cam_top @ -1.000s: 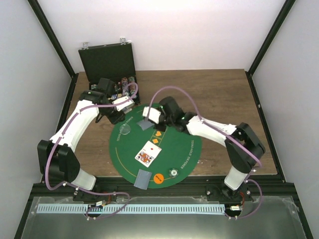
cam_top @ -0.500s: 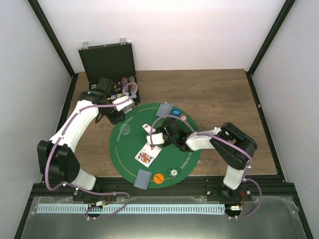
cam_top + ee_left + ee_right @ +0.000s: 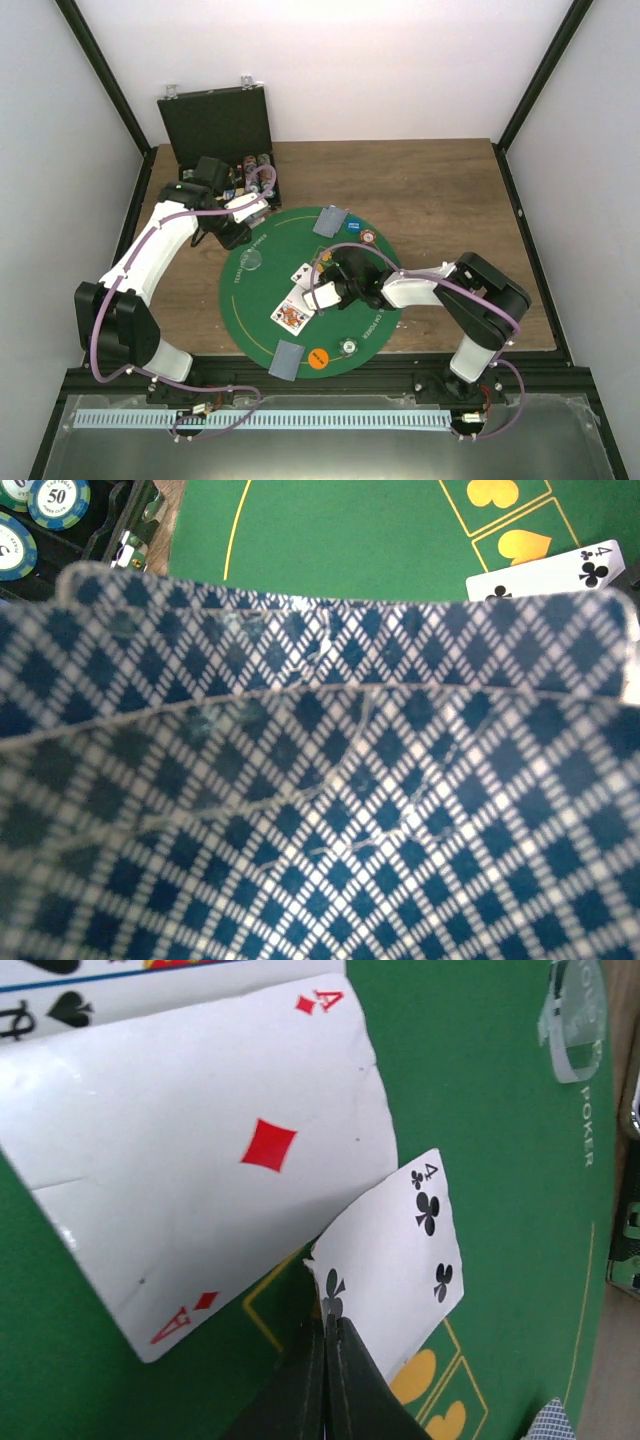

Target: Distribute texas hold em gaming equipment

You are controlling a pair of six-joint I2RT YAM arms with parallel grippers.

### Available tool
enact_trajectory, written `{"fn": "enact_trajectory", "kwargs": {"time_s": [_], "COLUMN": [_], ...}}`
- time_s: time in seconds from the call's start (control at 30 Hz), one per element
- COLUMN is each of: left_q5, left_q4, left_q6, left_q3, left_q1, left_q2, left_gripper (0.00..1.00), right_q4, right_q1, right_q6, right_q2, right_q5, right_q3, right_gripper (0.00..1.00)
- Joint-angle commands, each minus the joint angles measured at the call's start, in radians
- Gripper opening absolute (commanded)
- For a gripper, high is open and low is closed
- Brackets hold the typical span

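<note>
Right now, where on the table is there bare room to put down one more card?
The wood behind and right of the green mat is bare. On the mat, the left part between the clear disc and the near face-down card is free. The middle is crowded: face-up cards and the right end effector.

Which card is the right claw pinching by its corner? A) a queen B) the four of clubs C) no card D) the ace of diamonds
B: the right claw is shut on a corner of the four of clubs; the ace of diamonds lies outside its grip.
</note>
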Motion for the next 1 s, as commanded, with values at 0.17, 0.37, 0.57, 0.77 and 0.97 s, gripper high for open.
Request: {"fn": "enact_trajectory", "kwargs": {"time_s": [0.17, 0.37, 0.57, 0.77, 0.97], "left_q5": [0.017, 0.013, 0.013, 0.010, 0.009], "left_q4": [0.004, 0.000, 0.002, -0.001, -0.001], "left_q6": [0.005, 0.007, 0.005, 0.009, 0.020], "left_q3": [0.009, 0.010, 0.009, 0.009, 0.005], "left_q1": [0.005, 0.006, 0.005, 0.006, 0.006], "left_q2": [-0.018, -0.023, -0.021, -0.023, -0.022], "left_gripper": [0.41, 0.41, 0.41, 0.41, 0.41], "right_q4": [-0.069, -0.084, -0.078, -0.095, -0.077], "right_q1": [-0.003, -0.005, -0.012, -0.014, -0.014], "right_q6": [-0.064, -0.072, -0.081, -0.093, -0.109], "right_q2": [-0.048, -0.061, -0.082, -0.077, -0.089], "right_q5": [-0.016, -0.026, -0.034, -0.042, -0.045], "right_q3": [0.009, -0.007, -0.028, -0.030, -0.048], "right_gripper": [0.01, 0.01, 0.01, 0.01, 0.14]}}
